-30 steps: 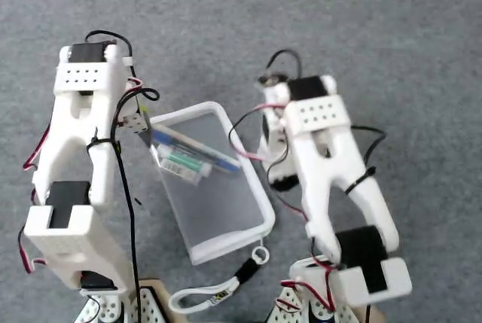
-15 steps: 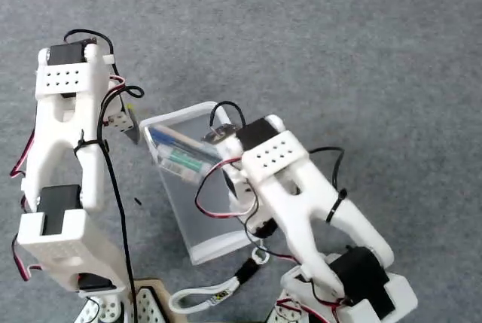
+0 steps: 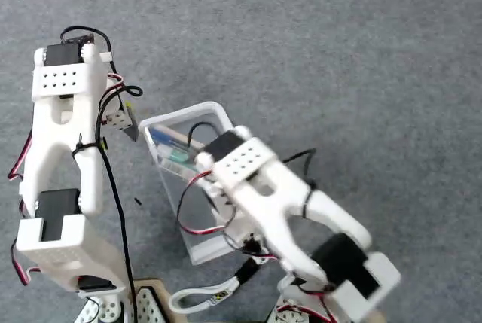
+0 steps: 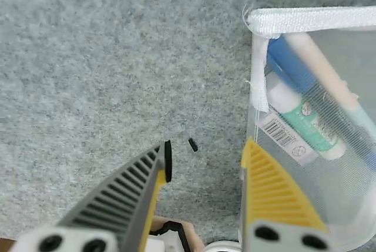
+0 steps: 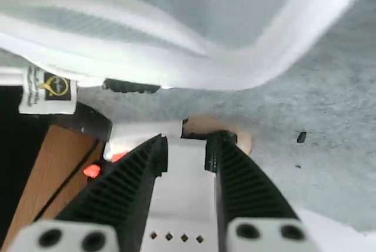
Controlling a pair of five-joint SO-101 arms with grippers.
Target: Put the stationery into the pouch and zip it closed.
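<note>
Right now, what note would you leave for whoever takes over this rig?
Left gripper: open, empty, beside a corner of the mesh pouch.
Right gripper: narrowly open, empty, by the pouch's edge nearest the arm bases.
Done: the stationery lies inside the pouch.
Left: zip it closed. I cannot tell how far the zip is drawn.

You have bright, even light from above; only faint, soft shadows fall on the grey felt tabletop point(image 3: 376, 74).
</note>
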